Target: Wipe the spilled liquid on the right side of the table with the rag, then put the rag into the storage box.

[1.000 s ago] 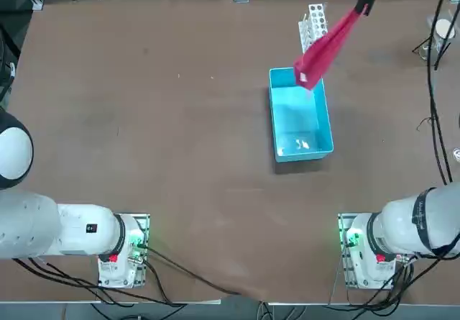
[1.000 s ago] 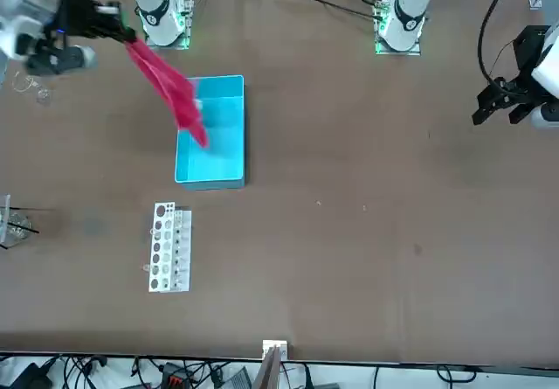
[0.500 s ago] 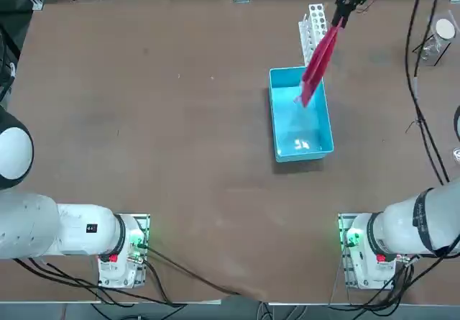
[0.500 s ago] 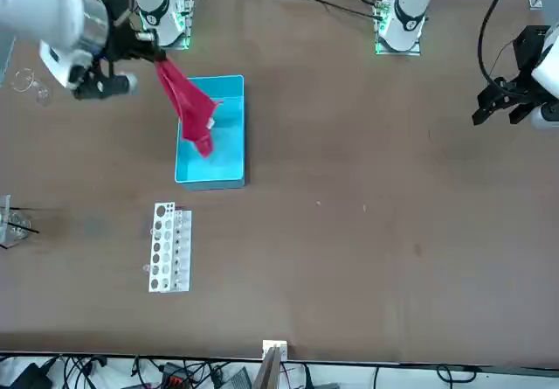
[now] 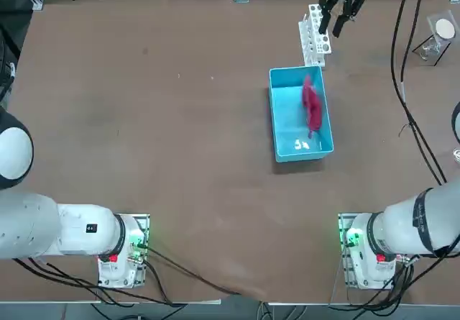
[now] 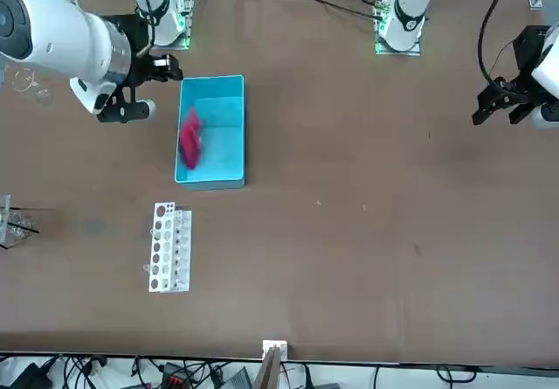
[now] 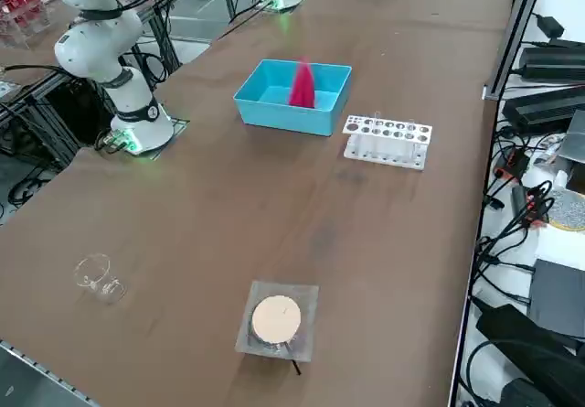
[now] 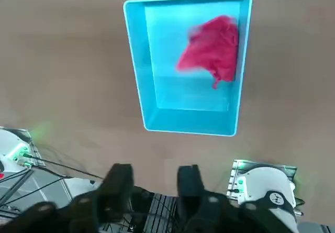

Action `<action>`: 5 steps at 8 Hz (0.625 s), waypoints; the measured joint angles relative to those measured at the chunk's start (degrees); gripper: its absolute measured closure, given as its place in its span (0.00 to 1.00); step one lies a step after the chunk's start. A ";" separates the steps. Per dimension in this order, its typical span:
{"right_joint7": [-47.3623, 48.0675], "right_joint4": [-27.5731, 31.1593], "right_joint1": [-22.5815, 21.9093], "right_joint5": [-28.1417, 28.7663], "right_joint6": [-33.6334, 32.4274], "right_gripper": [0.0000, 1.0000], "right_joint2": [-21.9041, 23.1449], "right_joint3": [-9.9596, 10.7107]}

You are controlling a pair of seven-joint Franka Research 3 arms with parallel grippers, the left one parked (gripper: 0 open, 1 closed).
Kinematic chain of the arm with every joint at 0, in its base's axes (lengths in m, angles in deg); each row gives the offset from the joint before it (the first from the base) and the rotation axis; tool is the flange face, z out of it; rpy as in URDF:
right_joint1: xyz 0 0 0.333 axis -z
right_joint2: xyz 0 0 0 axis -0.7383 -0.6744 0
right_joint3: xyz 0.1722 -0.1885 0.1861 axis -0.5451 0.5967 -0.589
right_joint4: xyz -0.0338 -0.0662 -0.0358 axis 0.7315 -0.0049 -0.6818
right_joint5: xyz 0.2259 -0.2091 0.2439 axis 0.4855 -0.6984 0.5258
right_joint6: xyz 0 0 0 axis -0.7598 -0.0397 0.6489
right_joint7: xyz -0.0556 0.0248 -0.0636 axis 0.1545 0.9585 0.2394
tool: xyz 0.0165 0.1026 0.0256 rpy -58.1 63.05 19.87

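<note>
Released from my fingers since the earlier frame, the red cloth (image 5: pixel 313 107) drops inside the blue bin (image 5: pixel 279 134). My right gripper (image 8: pixel 155 178) stands apart and holds nothing. The drop-off looks finished, I judge, leaving only the cloth's settling. Seen from the right side, a clear glass (image 7: pixel 99 277) lies on the table (image 7: pixel 201 242); my wrist view lacks it.

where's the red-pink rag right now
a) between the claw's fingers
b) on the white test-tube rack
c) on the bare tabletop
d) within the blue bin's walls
d, the rag shows inside the rim of the blue bin, away from the open claw
</note>
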 joint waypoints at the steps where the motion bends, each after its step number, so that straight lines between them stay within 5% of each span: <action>1: 0.01 0.00 0.03 -0.05 0.05 0.19 0.17 0.18; 2: 0.02 0.00 0.07 -0.84 0.08 0.01 0.34 0.48; 5: 0.02 0.02 1.67 -7.09 0.35 0.00 0.26 1.45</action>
